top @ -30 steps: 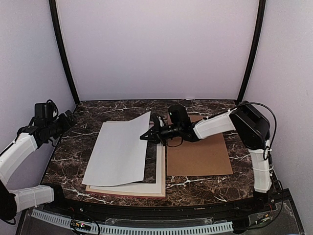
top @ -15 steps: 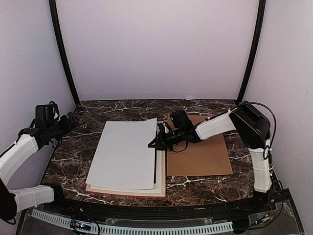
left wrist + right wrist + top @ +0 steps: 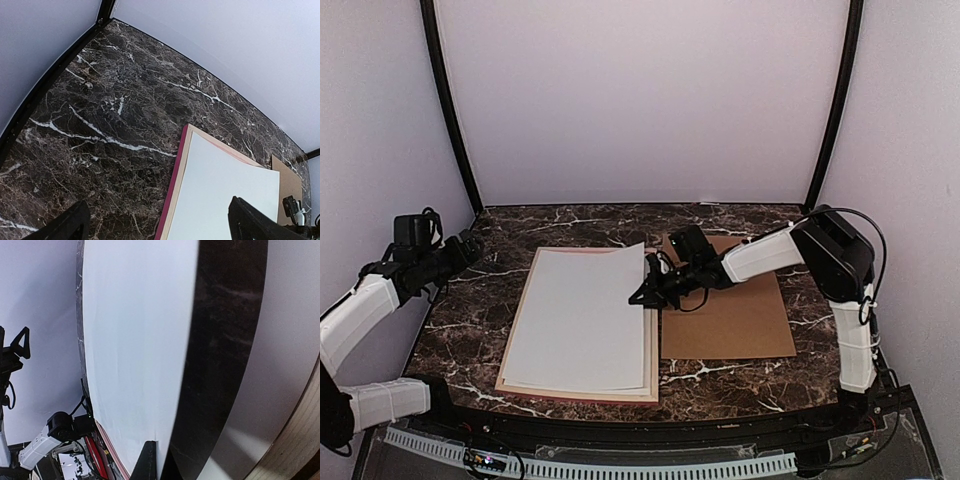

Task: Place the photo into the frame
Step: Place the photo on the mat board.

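Photo [image 3: 582, 315] now flat over frame [image 3: 570, 392], right arm [image 3: 760, 255] low, jaws on its edge

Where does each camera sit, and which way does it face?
Top external: above and behind the bases, looking down on the table; both arms show, left gripper open, right gripper shut on the photo.
Left wrist: above the table's left edge, facing across the marble toward the frame; its open fingertips show.
Right wrist: rolled sideways, close along the photo's white back; two dark fingertips show.
Shared: top and left wrist both show the frame, photo and cardboard.
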`<action>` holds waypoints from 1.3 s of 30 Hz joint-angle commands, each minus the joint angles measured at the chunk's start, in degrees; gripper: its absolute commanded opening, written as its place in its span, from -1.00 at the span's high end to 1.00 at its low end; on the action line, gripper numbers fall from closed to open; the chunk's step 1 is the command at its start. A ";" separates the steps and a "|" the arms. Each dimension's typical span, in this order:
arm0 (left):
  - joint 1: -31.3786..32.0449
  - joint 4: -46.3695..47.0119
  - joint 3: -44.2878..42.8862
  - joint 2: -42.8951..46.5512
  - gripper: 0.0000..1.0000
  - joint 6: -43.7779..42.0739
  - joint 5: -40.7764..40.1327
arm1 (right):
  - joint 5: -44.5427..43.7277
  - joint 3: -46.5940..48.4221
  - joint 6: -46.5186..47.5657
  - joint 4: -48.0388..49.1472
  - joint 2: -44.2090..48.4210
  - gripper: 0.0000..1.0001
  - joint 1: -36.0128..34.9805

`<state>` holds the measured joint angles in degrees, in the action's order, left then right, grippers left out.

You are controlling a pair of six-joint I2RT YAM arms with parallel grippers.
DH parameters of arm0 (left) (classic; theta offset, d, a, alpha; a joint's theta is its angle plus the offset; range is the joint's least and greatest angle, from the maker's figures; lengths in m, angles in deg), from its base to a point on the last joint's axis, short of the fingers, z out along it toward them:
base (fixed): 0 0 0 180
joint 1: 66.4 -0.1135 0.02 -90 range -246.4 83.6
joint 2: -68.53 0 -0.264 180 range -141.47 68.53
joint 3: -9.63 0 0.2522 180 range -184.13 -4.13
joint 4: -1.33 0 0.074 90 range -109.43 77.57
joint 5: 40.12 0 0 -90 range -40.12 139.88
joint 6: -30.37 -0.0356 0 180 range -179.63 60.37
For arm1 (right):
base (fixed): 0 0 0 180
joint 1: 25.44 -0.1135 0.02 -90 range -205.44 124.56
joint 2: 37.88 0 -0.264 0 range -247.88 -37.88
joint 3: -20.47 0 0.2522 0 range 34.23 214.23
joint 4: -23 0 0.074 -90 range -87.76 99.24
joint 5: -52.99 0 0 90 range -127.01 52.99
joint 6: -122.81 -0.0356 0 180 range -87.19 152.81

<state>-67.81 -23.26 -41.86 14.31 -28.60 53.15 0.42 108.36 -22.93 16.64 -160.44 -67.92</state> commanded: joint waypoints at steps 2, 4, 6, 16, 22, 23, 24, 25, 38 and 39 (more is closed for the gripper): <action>-0.26 1.07 0.90 0.09 -0.98 -0.79 0.91 | -0.12 1.32 1.65 -0.66 1.98 1.00 0.38; -0.26 1.08 0.99 0.08 -0.98 -0.79 0.99 | -0.30 1.72 2.48 -1.80 1.86 1.00 0.39; -0.26 1.14 1.00 0.06 -0.98 -0.79 1.02 | -0.36 1.98 3.04 -2.35 1.77 1.00 0.43; -0.26 0.90 1.00 0.23 -0.98 -0.79 1.13 | -0.65 2.95 4.57 -4.32 1.45 1.00 0.87; -0.22 1.02 0.98 0.09 -0.98 -0.79 1.36 | -1.04 2.86 4.64 -4.63 1.64 1.00 0.90; -0.23 1.05 0.99 0.08 -0.98 -0.79 1.33 | -1.04 2.91 4.60 -4.66 1.71 1.00 0.91; -0.24 1.13 1.00 0.08 -0.98 -0.84 1.38 | -1.02 2.93 4.55 -4.59 1.72 1.00 0.88; -0.26 1.24 1.04 0.08 -0.98 -0.86 1.43 | -1.08 2.99 4.51 -4.59 1.84 1.00 0.88; -0.24 1.58 1.63 0.23 -0.98 -0.73 1.83 | -1.26 3.74 4.24 -4.63 1.15 0.84 0.78; -0.25 1.60 1.73 0.24 -0.98 -0.72 1.89 | -1.37 3.74 4.29 -4.78 1.28 0.76 0.75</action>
<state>-67.81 -23.15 -41.40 14.22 -28.82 54.05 0.10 110.41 -18.96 11.65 -160.44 -67.33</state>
